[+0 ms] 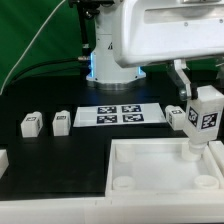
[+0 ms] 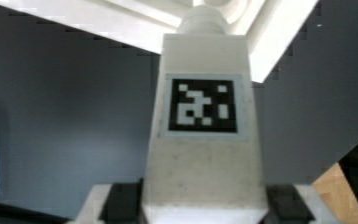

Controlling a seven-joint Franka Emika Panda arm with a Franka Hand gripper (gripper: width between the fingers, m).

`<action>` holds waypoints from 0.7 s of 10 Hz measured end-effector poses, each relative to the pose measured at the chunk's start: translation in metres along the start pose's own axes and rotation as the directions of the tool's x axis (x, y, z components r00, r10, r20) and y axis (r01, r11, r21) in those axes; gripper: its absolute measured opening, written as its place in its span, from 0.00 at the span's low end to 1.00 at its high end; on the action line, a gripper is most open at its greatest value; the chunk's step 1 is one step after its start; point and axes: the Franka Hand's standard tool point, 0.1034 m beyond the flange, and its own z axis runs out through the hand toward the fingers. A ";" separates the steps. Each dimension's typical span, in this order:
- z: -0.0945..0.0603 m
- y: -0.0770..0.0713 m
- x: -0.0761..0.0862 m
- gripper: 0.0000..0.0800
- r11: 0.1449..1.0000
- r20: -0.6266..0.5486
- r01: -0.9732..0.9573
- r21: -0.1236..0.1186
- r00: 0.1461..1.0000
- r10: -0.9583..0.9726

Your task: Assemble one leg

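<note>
My gripper [image 1: 203,97] is shut on a white leg [image 1: 204,122] with a black-and-white tag and holds it upright over the near right corner of the large white tray part [image 1: 140,152]. Its lower end hangs well above the tray near a corner socket. In the wrist view the leg [image 2: 204,120] fills the middle between the two fingers [image 2: 126,200], and its far end shows in front of the tray's rim [image 2: 247,18]. Three other legs lie on the black table: two at the exterior view's left [image 1: 31,124] [image 1: 61,121] and one [image 1: 177,116] just behind the held leg.
The marker board [image 1: 121,115] lies flat behind the tray. The robot's base [image 1: 112,55] stands at the back. Another white part [image 1: 3,160] shows at the exterior view's left edge. Round sockets [image 1: 122,183] sit in the tray's corners.
</note>
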 end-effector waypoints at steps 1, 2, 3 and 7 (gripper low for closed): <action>0.005 0.001 -0.001 0.37 1.000 -0.003 -0.002 0.000 1.000 0.002; 0.009 0.002 0.002 0.37 1.000 -0.058 -0.006 -0.013 0.998 0.005; 0.015 -0.002 -0.001 0.37 1.000 -0.053 -0.017 -0.007 0.998 0.017; 0.020 -0.014 -0.004 0.37 0.998 -0.037 -0.064 0.009 0.997 0.065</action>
